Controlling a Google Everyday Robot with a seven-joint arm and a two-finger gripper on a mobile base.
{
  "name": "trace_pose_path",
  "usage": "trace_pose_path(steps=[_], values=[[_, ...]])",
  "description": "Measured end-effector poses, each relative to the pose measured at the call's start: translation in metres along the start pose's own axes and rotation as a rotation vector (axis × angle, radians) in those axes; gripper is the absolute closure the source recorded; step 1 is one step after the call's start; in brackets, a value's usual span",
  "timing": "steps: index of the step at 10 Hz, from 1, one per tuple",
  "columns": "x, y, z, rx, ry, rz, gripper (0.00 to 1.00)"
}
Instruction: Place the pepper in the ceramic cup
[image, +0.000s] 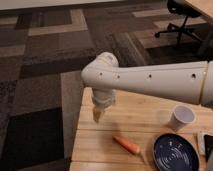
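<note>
The pepper (127, 145) is a slender orange-red tapered vegetable lying on the wooden table (145, 120), near its front edge. The white ceramic cup (181, 118) stands upright on the table to the right, behind the dark blue plate (175, 152). My gripper (98, 114) hangs from the white arm (150, 80) over the table's left part, pointing down, up and to the left of the pepper and apart from it. It holds nothing that I can see.
The table's left edge drops to patterned carpet (45, 75). A dark flat object (207, 145) lies at the right edge beside the plate. An office chair (182, 20) stands at the far right back.
</note>
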Motion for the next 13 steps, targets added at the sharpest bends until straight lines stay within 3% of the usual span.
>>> trace_pose_path(steps=[4, 5, 7, 10, 13], values=[[-0.001, 0.000, 0.000, 0.002, 0.000, -0.004, 0.35], [0.001, 0.002, -0.001, 0.009, 0.003, -0.036, 0.35], [0.006, 0.021, -0.031, 0.012, -0.005, -0.137, 0.35], [0.024, 0.030, -0.044, -0.014, -0.006, -0.170, 0.35], [0.021, 0.032, -0.044, -0.015, -0.012, -0.173, 0.35]])
